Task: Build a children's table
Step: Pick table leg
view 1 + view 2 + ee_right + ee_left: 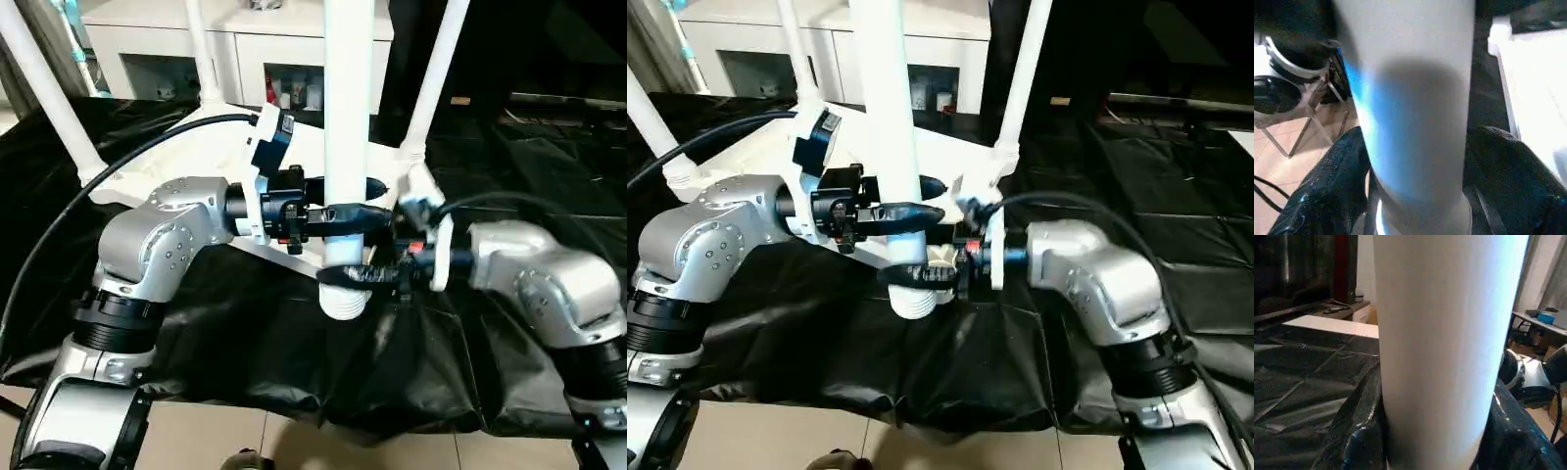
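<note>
The children's table top (950,147) lies upside down on the black cover, with three white legs (436,69) standing up from its far and side corners. A fourth leg (348,98) is upright at the near corner, its ribbed lower end (345,304) hanging free above the cover. My left gripper (358,217) is shut on this leg from the left. My right gripper (358,277) reaches in from the right, lower down just above the ribbed end. Its jaws stand on both sides of the leg (1410,122), with a small gap on one side.
The black-covered work table (529,147) extends to the right and back. A white glass-door cabinet (284,59) stands behind it. A black cable (98,186) arcs over my left arm. Tiled floor (294,441) lies below the table's front edge.
</note>
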Controlling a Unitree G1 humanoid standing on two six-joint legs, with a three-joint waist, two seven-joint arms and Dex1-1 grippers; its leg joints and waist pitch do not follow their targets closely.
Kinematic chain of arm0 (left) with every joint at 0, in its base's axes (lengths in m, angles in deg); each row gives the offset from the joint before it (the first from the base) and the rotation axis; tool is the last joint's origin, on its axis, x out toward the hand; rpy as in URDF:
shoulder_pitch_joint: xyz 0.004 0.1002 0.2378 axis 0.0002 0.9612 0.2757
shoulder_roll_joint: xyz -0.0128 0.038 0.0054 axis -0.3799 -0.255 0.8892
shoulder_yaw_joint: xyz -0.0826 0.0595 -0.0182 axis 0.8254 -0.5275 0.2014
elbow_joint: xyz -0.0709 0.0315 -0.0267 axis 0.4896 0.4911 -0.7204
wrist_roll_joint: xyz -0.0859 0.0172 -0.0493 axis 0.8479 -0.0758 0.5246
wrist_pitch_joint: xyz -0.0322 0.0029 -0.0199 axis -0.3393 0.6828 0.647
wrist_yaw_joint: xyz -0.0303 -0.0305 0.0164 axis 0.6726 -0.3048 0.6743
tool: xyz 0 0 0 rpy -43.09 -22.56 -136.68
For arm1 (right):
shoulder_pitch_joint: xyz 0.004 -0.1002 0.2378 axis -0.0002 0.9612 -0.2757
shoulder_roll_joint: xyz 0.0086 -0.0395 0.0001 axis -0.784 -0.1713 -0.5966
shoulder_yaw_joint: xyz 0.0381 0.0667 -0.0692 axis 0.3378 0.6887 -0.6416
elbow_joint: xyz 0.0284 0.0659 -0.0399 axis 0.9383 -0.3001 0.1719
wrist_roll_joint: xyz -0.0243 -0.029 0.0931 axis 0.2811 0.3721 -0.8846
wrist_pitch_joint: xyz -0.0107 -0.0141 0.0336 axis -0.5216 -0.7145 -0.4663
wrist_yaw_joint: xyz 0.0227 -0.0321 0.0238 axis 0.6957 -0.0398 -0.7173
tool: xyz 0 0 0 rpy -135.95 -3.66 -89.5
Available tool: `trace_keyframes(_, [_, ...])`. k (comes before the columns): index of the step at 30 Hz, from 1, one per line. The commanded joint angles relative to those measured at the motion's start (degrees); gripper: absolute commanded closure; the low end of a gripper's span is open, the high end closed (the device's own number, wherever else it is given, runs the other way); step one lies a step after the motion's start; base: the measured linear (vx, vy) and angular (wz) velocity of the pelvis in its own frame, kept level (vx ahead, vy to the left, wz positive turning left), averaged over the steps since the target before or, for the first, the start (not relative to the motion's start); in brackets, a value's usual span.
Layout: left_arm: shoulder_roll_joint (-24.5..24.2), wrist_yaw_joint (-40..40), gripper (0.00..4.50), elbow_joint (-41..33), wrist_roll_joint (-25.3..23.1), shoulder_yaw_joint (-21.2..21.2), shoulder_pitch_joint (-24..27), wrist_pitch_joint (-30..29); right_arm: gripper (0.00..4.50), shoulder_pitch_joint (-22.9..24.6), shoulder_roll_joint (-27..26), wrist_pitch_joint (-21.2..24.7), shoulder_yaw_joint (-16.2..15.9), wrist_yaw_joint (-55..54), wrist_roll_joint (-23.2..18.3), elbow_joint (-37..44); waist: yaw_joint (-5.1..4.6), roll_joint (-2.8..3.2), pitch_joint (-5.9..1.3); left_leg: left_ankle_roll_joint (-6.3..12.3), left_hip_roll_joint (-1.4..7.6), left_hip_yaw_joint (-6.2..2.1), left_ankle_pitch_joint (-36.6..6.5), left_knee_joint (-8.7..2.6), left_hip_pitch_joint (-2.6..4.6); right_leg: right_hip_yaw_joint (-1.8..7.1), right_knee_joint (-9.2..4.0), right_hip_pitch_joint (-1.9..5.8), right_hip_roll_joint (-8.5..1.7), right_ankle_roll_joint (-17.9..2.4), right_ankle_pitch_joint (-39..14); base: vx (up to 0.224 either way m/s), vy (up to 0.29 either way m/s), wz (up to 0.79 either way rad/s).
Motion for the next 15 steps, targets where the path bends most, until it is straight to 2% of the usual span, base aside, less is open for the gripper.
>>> trace_keyframes(1, [-0.6,-0.8,2.59,-0.7,0.0,0.0,-1.3,0.2,0.97,-0.3,0.5,-0.3,-0.4,0.0,0.4,1.4,0.18,-0.47,-4.68,-0.39,2.95,-1.62,-7.8,-3.64,1.88,2.37,-3.75,2.49,-4.59,-12.2,-7.9,0.000,0.000,0.00])
trace_keyframes(11, [-0.8,-1.6,2.59,-1.5,0.0,-0.9,-0.8,-0.1,0.97,-0.7,-0.6,-0.4,-0.5,-0.1,0.3,0.6,0.19,-0.45,-4.68,-0.38,3.00,-1.64,-8.0,-3.63,1.86,2.39,-3.71,2.49,-4.65,-12.3,-8.1,0.000,0.000,0.00])
trace_keyframes(12, [-0.8,-1.7,2.59,-1.4,-0.1,-1.0,-0.8,0.0,1.25,-0.8,-0.7,-0.4,-0.6,-0.1,0.4,0.6,0.20,-0.43,-4.66,-0.39,2.99,-1.64,-8.0,-3.65,1.87,2.38,-3.73,2.45,-4.63,-12.3,-8.1,0.000,0.000,0.00])
trace_keyframes(15, [-0.8,-1.8,2.59,-1.2,-0.2,-1.1,-1.0,0.1,1.36,-0.9,-0.8,-0.3,-0.6,0.0,0.3,0.5,0.20,-0.30,-4.66,-0.54,2.99,-1.65,-8.2,-3.64,1.90,2.39,-3.74,2.43,-4.62,-12.3,-8.2,0.000,0.000,0.00])
